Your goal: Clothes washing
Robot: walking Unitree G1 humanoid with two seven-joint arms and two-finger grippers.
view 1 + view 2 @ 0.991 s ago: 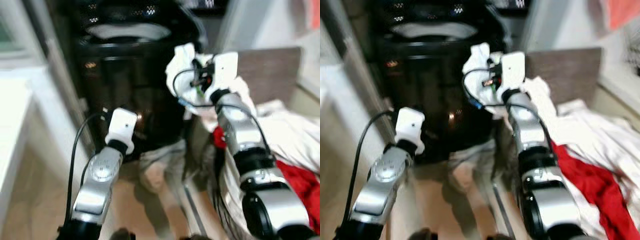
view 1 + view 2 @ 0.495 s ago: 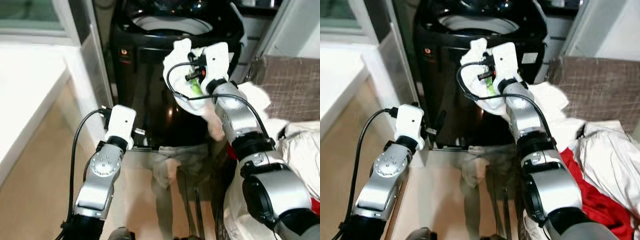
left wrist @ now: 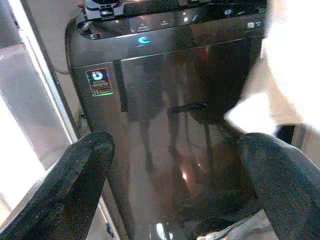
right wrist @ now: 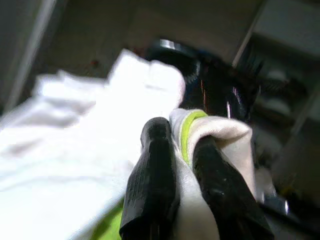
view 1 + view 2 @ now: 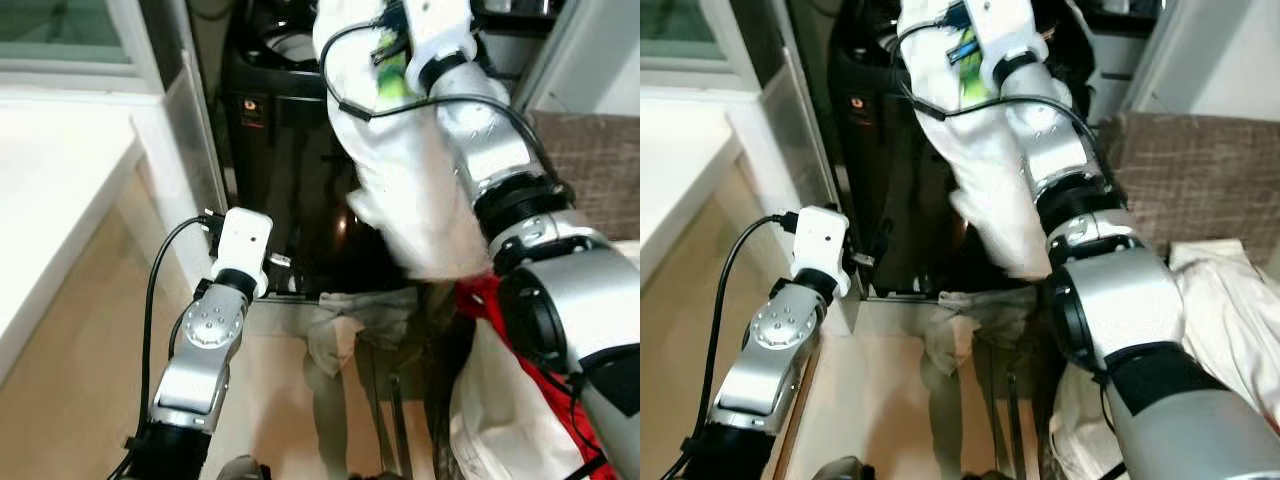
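Raised since half a second ago, the right arm now holds the white garment (image 5: 405, 190) up over the top front edge of the black washer (image 3: 165, 100), where before it hung at the height of the washer's front panel; the cloth drapes down from the gripper across the washer's front. Seen from the right wrist, the right gripper (image 4: 182, 150) has its two black fingers (image 4: 152, 185) pressed together on a fold of the garment with a yellow-green band. Low by the washer's lower front corner, the left gripper (image 3: 175, 165) points at the glossy panel, its fingers spread wide with nothing between them. Red cloth (image 5: 520, 370) and more white laundry (image 5: 1230, 320) lie piled beside the robot's right arm, before a brown woven panel (image 5: 1180, 170)
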